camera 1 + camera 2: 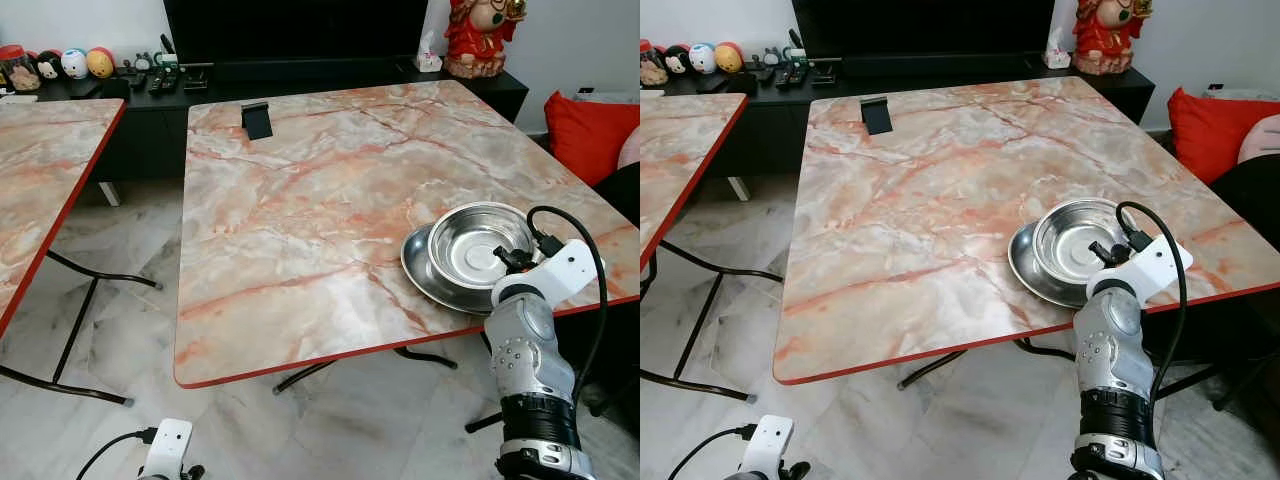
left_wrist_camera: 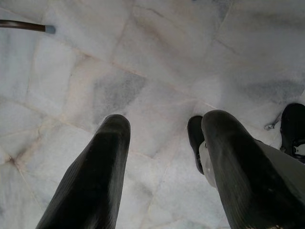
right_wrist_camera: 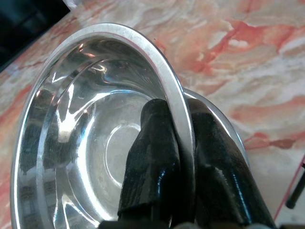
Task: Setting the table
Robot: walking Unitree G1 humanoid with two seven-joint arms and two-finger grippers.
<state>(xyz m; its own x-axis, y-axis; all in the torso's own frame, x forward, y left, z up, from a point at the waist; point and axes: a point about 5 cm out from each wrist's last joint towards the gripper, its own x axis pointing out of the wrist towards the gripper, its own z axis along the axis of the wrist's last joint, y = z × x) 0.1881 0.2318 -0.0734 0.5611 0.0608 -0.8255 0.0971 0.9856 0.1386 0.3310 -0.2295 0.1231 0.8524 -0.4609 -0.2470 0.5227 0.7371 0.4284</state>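
Above the marble table [image 1: 300,220], near its front right corner, hangs a shiny metal bowl [image 1: 478,245]. It is held over a flat metal plate [image 1: 425,275]. The right gripper [image 3: 183,143] has the bowl by its rim. One black finger is inside the bowl and the other is outside, and the two are squeezed tight on the thin metal edge. The silver right arm [image 1: 530,370] reaches up from below the table edge to get there, with a black cable [image 1: 585,260] looping over it.

Low down by the floor [image 2: 143,71] hangs the left gripper [image 2: 164,138]. Its two black fingers are wide apart and hold nothing. White floor tiles show between them.

At the far side of the table stands a small black stand [image 1: 256,119]. Behind the table is a dark low cabinet [image 1: 140,130] with little toys [image 1: 72,63] on top, and a red figure [image 1: 480,35] stands at the right end. A red cushion [image 1: 590,130] is off to the right. Another marble table [image 1: 40,170] is on the left
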